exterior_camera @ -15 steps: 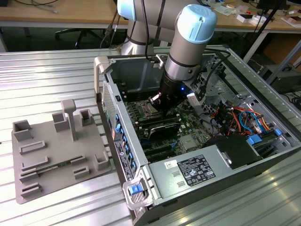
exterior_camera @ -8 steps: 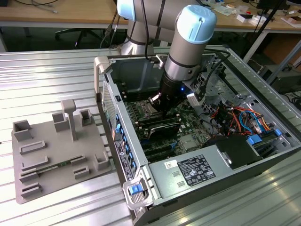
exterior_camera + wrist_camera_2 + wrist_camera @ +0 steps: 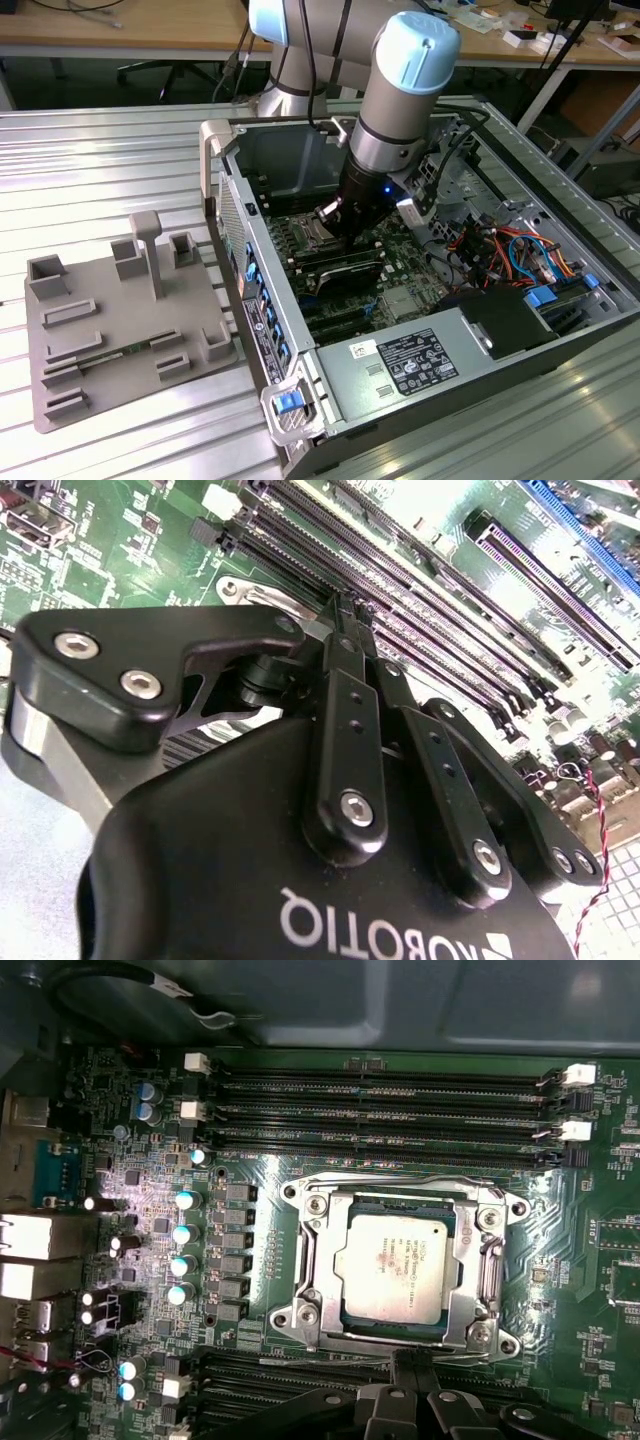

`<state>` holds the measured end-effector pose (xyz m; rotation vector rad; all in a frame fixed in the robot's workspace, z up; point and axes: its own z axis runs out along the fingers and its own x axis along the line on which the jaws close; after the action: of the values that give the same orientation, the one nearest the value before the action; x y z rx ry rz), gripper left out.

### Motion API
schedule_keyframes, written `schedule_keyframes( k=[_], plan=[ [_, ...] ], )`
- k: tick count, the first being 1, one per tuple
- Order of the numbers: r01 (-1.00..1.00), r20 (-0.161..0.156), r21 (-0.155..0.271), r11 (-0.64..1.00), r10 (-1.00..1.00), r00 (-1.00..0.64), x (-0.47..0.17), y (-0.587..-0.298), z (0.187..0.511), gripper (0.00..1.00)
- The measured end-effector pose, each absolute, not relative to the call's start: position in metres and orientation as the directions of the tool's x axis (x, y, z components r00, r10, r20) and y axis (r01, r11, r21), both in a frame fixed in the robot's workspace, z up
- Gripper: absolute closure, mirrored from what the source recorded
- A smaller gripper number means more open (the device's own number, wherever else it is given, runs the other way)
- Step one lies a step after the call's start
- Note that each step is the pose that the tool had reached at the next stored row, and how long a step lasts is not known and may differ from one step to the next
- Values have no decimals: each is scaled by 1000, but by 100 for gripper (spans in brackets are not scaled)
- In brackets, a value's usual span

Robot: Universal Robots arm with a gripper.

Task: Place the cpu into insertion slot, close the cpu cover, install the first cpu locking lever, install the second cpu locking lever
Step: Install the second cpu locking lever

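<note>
Inside the insertion slot the cpu, cpu cover down, pincer pressed together at its edge.

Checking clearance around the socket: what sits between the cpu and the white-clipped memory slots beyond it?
In the first wrist view, the cpu cover's silver frame edge and a strip of green board separate the cpu from the memory slots.

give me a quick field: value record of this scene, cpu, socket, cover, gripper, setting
cpu: seated flat in the insertion slot
cpu cover: down around the chip, its window framing the metal top
gripper: fingers together, holding nothing, tip low at the socket's edge beside the memory slots
arm: reaching down into the open computer case
grey fixture tray: on the table at the exterior view's left
</note>
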<state>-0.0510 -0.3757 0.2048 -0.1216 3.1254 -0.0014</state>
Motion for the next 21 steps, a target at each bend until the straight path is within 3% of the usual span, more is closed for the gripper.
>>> schedule_keyframes(
  k=[21],
  plan=[
    [-78,-15,-1,997,-78,-997,-54,-376,205,89]
  ],
)
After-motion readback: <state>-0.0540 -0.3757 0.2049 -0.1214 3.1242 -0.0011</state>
